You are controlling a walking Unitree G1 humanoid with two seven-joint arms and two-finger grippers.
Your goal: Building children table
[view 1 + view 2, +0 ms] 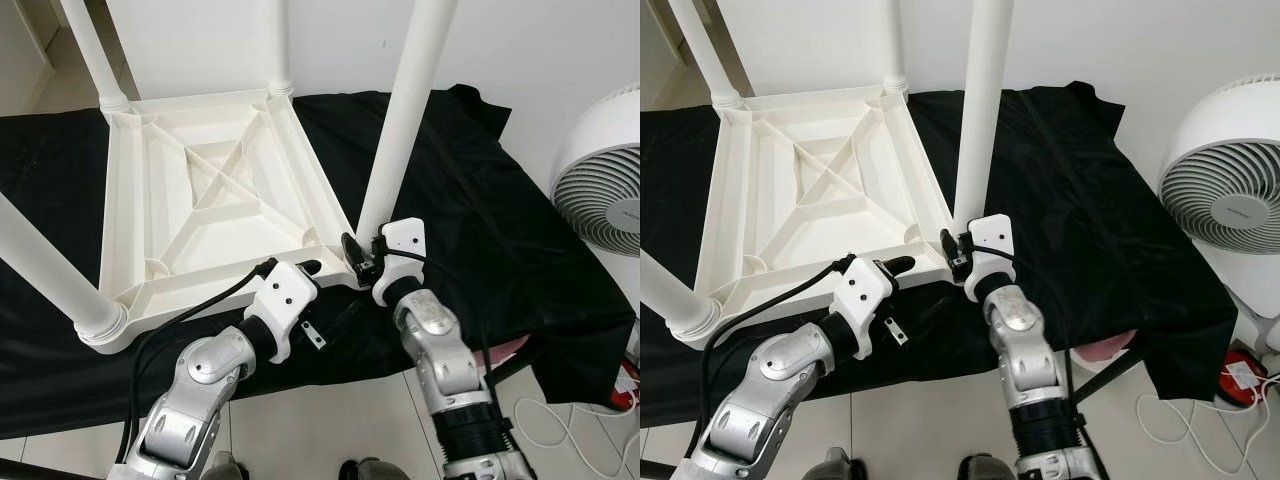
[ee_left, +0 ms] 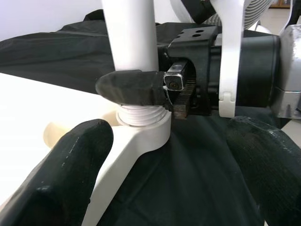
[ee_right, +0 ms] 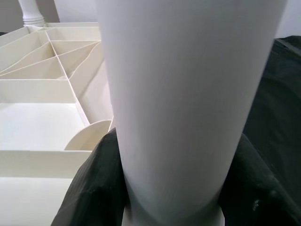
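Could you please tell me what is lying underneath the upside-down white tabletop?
A black cloth lies under the tabletop, spreading past it on every side but the far one. What the cloth covers is hidden. The right gripper clamps the near leg.

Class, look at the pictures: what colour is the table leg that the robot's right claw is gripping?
White, plain, like the upturned tabletop. The leg shows best in the right wrist view, held by the right claw.

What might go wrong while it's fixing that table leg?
The right tool grips the leg only near its base, so the tall leg could tilt and cross-thread in the corner socket. The upturned tabletop lies on loose black cloth and might slide; the open left tool only rests at its edge.
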